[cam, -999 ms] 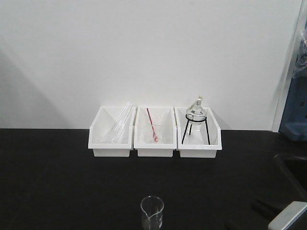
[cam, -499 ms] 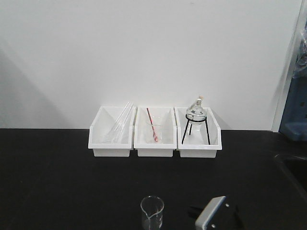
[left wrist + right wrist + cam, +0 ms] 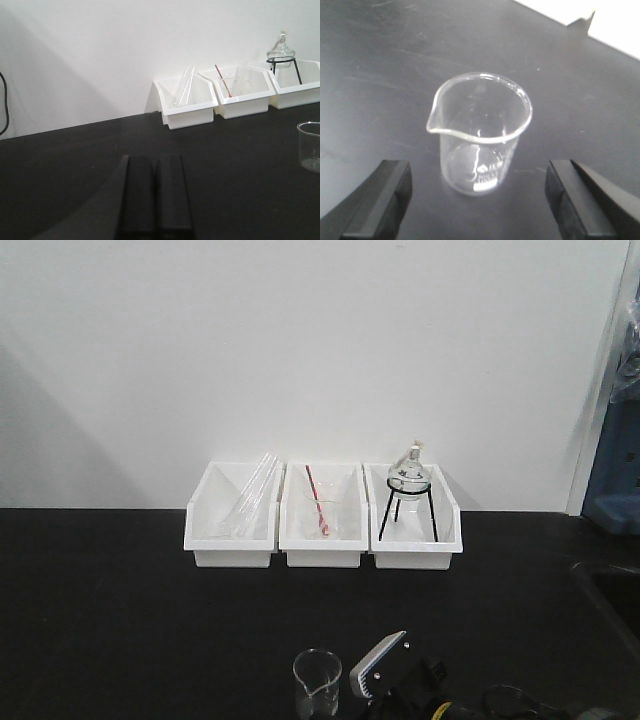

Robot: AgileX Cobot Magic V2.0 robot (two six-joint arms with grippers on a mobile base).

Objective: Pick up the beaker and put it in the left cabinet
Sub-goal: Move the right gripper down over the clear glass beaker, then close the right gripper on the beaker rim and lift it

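The beaker [image 3: 317, 681] is small, clear glass with a pour spout, and it stands upright on the black tabletop near the front edge. In the right wrist view the beaker [image 3: 480, 135] sits just ahead of my right gripper [image 3: 477, 172], which is open, one finger [image 3: 390, 192] on each side and neither touching the glass. The right arm's wrist [image 3: 385, 672] shows just right of the beaker. My left gripper [image 3: 155, 162] is shut with nothing in it, well above the table, with the beaker [image 3: 310, 146] far to its right. The left cabinet is the left white bin at the back.
Three white bins [image 3: 322, 540] stand in a row against the back wall. They hold glass tubes [image 3: 250, 502], a beaker with a red rod [image 3: 318, 508] and a flask on a black tripod [image 3: 409, 490]. A blue object [image 3: 615, 470] stands at the right edge.
My right arm has come in from the lower right corner and moved left, ending next to the beaker. The beaker and bins have not moved.
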